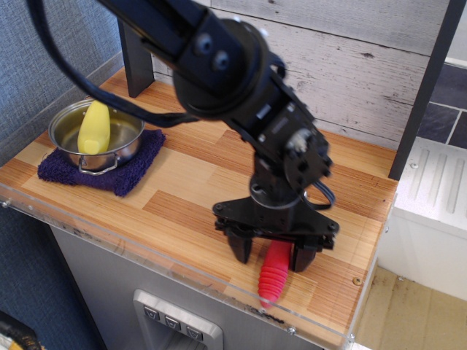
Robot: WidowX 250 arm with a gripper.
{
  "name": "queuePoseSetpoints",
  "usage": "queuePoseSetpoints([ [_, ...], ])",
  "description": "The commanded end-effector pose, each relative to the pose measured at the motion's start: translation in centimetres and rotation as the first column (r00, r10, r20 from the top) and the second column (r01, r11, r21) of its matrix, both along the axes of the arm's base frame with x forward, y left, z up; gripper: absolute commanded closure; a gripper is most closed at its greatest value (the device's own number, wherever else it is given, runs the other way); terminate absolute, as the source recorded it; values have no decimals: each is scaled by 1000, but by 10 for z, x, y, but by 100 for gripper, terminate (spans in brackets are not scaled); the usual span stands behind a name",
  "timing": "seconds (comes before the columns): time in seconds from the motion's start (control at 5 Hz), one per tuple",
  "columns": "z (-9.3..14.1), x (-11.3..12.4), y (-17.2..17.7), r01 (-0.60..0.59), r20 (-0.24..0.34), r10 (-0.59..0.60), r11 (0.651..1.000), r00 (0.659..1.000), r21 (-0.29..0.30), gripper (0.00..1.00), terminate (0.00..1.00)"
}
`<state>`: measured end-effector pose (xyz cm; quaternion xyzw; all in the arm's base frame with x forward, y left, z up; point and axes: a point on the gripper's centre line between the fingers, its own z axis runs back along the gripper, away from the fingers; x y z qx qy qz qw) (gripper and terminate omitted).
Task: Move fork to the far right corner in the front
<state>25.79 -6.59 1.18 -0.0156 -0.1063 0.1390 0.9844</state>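
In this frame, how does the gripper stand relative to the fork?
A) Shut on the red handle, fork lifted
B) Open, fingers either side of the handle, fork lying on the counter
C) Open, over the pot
B: the gripper is spread, its fingers flanking the fork, which lies on the counter.

Pale weathered plank wall behind. Blue-grey textured wall at left. Dark post at right, dark tiles past it. White ridged unit below the tiles. Beige floor at lower right. Grey cabinet front with a switch plate.
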Motion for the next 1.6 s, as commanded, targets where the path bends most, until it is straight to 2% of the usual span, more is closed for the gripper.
queuePoseSetpoints([
  [0.0,22,7,16,10,4,-10,1000,1000,-24,0,0],
  [0.2,41,8,16,26,9,-26,998,1000,-50,0,0],
  [0.6,105,6,21,1,76,6,995,997,-96,0,0],
  [1.2,105,6,21,1,76,6,995,997,-96,0,0],
  [1.4,105,6,21,1,76,6,995,997,-96,0,100],
])
